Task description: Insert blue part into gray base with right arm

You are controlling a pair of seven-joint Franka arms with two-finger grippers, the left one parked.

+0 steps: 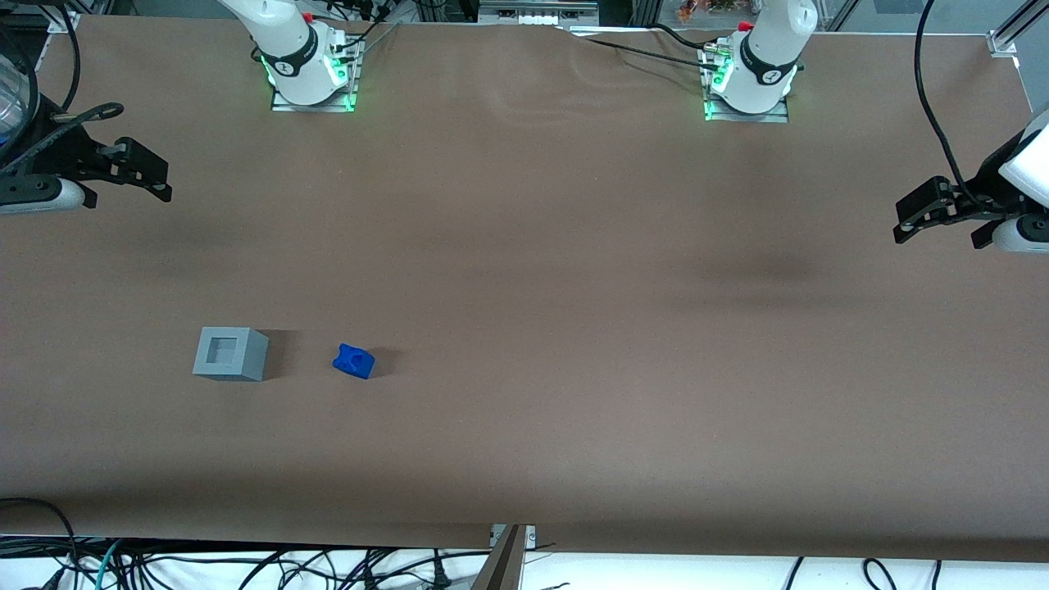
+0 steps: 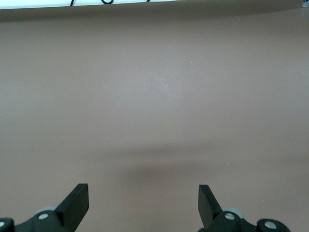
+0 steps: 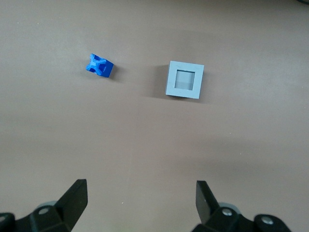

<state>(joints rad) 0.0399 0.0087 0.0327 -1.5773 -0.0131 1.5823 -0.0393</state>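
The gray base stands on the brown table with the square recess in its top facing up and nothing in it. The blue part lies on the table beside the base, a short gap away, on the side toward the parked arm. My right gripper hangs above the table at the working arm's end, farther from the front camera than both objects. It is open, its fingers spread wide, with nothing between them.
A brown cover spans the whole table. The two arm bases with green lights stand along the table edge farthest from the front camera. Loose cables lie past the table's near edge.
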